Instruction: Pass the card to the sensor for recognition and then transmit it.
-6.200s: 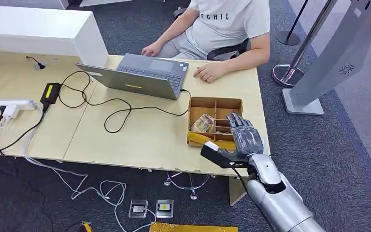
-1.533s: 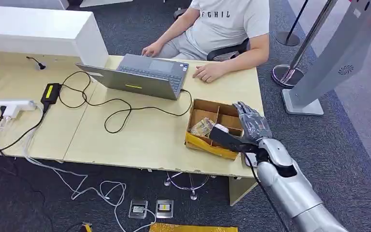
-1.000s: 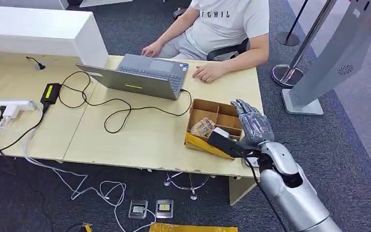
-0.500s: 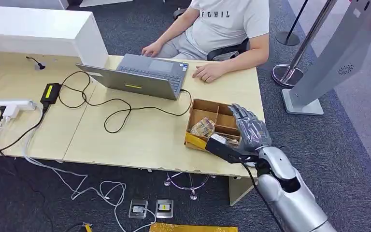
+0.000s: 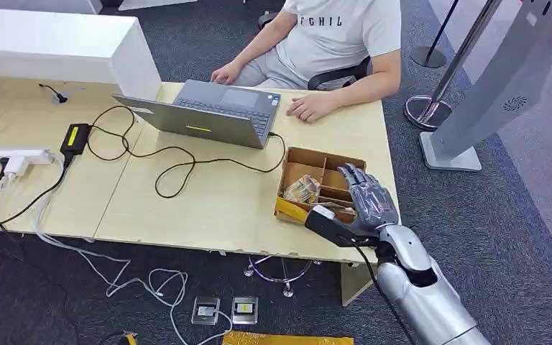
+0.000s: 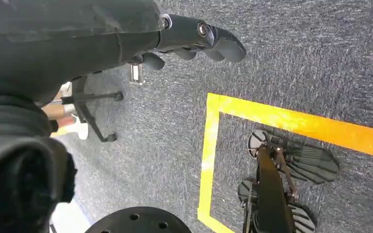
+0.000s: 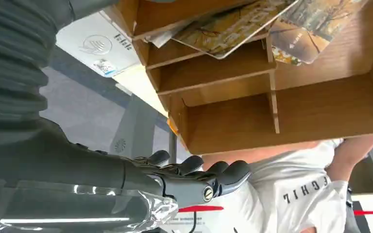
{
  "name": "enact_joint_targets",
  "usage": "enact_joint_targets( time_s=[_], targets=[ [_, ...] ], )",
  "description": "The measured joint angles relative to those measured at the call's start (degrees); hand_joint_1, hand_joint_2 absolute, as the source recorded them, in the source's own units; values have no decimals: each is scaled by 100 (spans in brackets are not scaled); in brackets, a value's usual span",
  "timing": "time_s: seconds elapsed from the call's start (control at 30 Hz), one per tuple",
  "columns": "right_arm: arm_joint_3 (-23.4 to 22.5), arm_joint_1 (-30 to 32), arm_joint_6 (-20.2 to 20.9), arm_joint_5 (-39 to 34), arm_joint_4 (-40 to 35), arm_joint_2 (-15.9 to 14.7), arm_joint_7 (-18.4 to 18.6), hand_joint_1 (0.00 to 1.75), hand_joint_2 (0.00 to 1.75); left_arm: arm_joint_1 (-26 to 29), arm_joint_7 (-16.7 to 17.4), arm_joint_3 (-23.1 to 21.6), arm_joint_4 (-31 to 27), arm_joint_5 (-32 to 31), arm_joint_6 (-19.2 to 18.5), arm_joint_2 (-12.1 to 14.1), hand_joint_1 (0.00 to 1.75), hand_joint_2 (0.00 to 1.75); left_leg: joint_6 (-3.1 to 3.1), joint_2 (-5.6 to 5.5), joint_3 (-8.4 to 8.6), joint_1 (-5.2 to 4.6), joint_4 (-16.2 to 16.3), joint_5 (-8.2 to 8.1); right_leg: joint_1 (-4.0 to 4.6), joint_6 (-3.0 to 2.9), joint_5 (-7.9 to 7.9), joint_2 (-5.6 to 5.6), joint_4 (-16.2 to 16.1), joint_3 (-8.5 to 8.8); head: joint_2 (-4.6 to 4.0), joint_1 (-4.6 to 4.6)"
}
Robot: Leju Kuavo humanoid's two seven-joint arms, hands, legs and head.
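Right hand (image 5: pixel 365 201) now higher, nearer, over wooden box (image 5: pixel 296 155).

Wooden table (image 5: pixel 215 208) carrying an open laptop (image 5: pixel 212 111), black cable (image 5: pixel 180 165), charger (image 5: pixel 75 136), white power strip (image 5: pixel 11 157), divided box (image 5: pixel 320 183), white block (image 5: pixel 57 47); a person's hands (image 5: pixel 313 108) rest on it.

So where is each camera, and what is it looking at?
Head view: high on the robot, looking down at the desk, box and right hand.
Left wrist view: behind the left hand, facing the carpet.
Right wrist view: behind the right hand, facing the box.
Head and right wrist views share the box and person.
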Motion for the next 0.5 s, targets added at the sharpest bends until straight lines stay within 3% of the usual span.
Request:
enact_joint_targets(
  time_s=[0.43,0.47,0.5],
  targets=[
    [94,-10,-186,15,369,173,-2,0,175,-3,-2,-4,0,-39,-24,-2,0,0,0,0,0,0,0,0,0,0,0,0,0,0,2,2],
    [96,-14,-188,15,391,184,-2,19,175,-3,0,-4,0,-42,-24,-2,0,0,0,0,0,0,0,0,0,0,0,0,0,0,0,2],
    [98,-21,-188,15,415,188,-2,56,175,-5,-2,-4,0,-48,-24,-2,0,0,0,0,0,0,0,0,0,0,0,0,0,0,2,0]
  ],
)
